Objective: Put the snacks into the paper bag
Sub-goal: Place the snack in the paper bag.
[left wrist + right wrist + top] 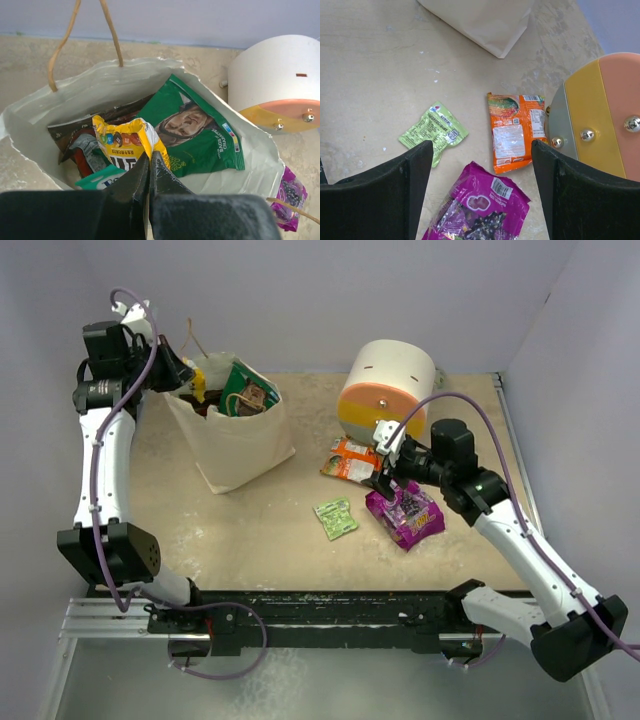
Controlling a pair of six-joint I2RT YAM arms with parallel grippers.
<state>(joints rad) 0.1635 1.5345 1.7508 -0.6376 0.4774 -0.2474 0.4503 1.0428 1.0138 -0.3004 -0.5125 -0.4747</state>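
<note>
The cream paper bag (235, 445) stands at the back left. My left gripper (172, 372) is shut on a yellow packet, over the bag. In the left wrist view the bag (45, 110) holds a green packet (195, 130), a teal packet (97, 177) and dark brown and red ones. My right gripper (385, 475) is open well above the purple packet (405, 513). The orange packet (350, 460) (512, 132) and the small green-white packet (335, 517) (434, 131) lie flat on the table.
A round white, orange and yellow drawer unit (390, 390) (605, 110) stands right behind the orange packet, close to my right gripper. Purple walls close in the table at the back and both sides.
</note>
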